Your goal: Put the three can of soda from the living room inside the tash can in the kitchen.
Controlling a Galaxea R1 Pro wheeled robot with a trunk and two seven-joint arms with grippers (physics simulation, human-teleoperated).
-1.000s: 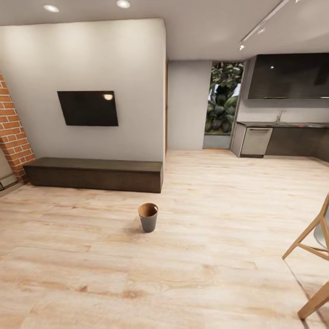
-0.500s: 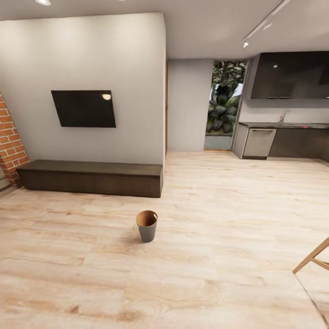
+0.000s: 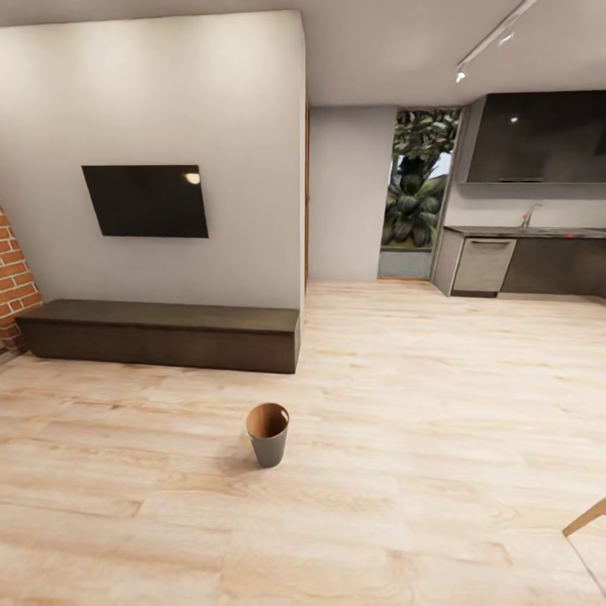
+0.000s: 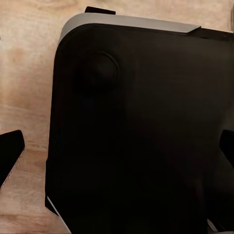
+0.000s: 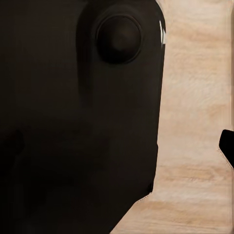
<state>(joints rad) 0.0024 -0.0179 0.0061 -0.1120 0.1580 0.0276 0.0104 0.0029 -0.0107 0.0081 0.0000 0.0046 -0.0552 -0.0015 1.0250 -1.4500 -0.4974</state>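
One tash can (image 3: 268, 433) upright on the pale plank floor (image 3: 404, 396), in open space, brown inside, grey-dark outside, oval hand-hole near the rim on its right side. Behind it and well apart, a long dark bench (image 3: 160, 335) against the white wall, with a wall TV (image 3: 145, 200) above. Red brick (image 3: 13, 286) at the far left edge, beside the bench's end. Farther back on the right, a kitchen counter (image 3: 522, 231) with a steel-fronted appliance (image 3: 483, 265) under it, dark upper cabinets (image 3: 539, 139) above, and a tall window (image 3: 417, 181) full of green leaves just beside. Tip of a pale wooden leg (image 3: 585, 518) at the lower right edge.

Left gripper (image 4: 117, 151): fingers (image 4: 9, 156) spread wide, grasping nothing, over a dark rounded machine body (image 4: 136, 126) and plank floor. Right gripper (image 5: 117, 146): one dark fingertip (image 5: 226, 146) against the floor, the other lost against black housing (image 5: 78, 117), so spread or closed cannot be told.
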